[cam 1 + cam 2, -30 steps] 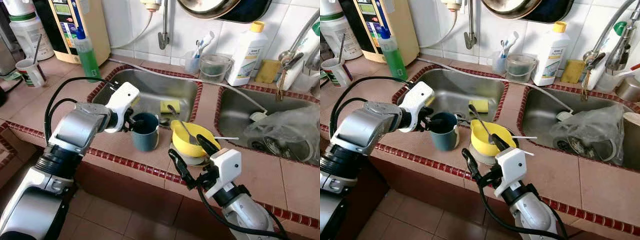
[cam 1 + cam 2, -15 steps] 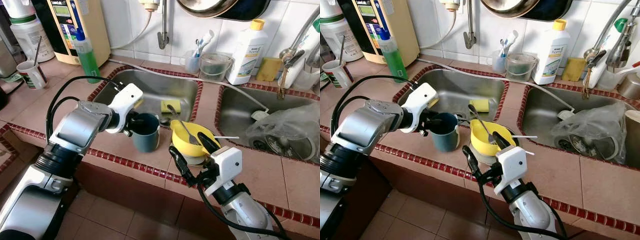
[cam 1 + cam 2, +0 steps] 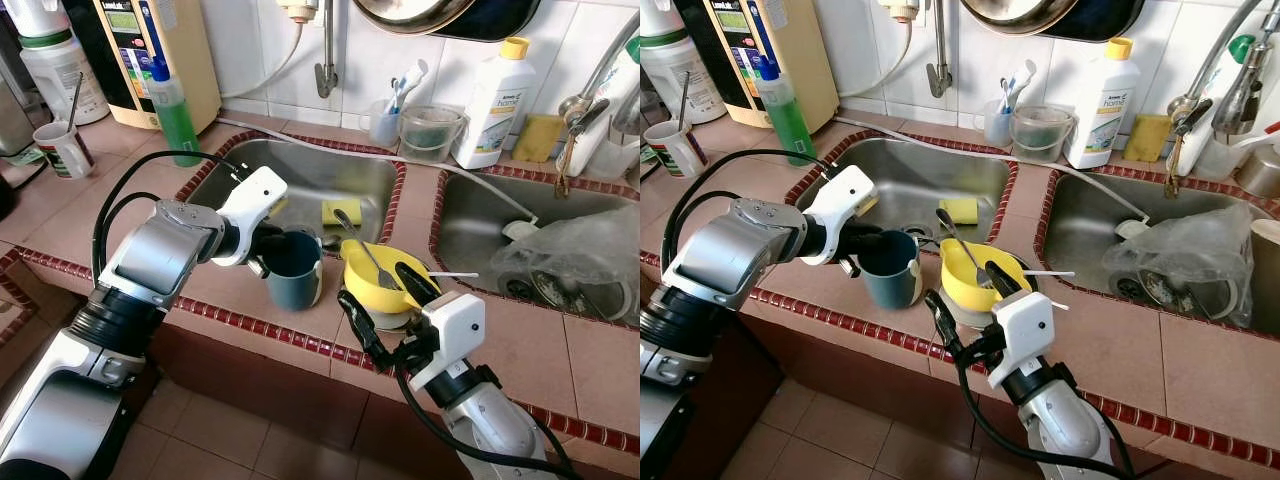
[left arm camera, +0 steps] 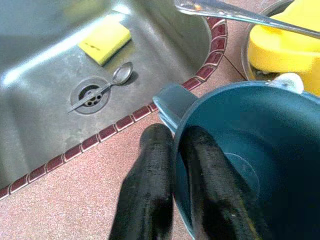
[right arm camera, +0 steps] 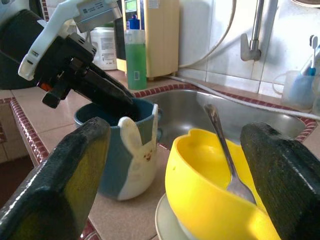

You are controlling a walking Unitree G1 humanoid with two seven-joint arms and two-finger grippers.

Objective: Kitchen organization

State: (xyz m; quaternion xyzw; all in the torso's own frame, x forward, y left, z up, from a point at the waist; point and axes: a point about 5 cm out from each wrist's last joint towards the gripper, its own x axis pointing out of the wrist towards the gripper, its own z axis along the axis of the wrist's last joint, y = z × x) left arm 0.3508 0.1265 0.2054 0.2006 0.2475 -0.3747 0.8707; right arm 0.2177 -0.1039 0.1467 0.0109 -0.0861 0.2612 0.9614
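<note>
A dark teal mug [image 3: 293, 269] with a white rabbit figure on its side stands on the tiled counter ledge in front of the left sink. My left gripper [image 4: 176, 165] is shut on the mug's rim, one finger inside and one outside. Beside the mug a yellow bowl [image 3: 380, 279] with a fork [image 3: 372, 255] in it rests tilted on a small plate. My right gripper [image 3: 380, 305] is open just in front of the bowl, its fingers [image 5: 60, 175] spread on either side of it in the right wrist view.
The left sink [image 3: 300, 175] holds a yellow sponge [image 3: 340, 212] and a spoon [image 4: 107, 85] at the drain. The right sink [image 3: 470, 225] holds dishes under a plastic bag [image 3: 570, 255]. A green soap bottle [image 3: 175, 105], a white detergent bottle [image 3: 493, 100] and cups stand along the back.
My left gripper has kept the mug in about the same place. The right gripper has barely moved.
</note>
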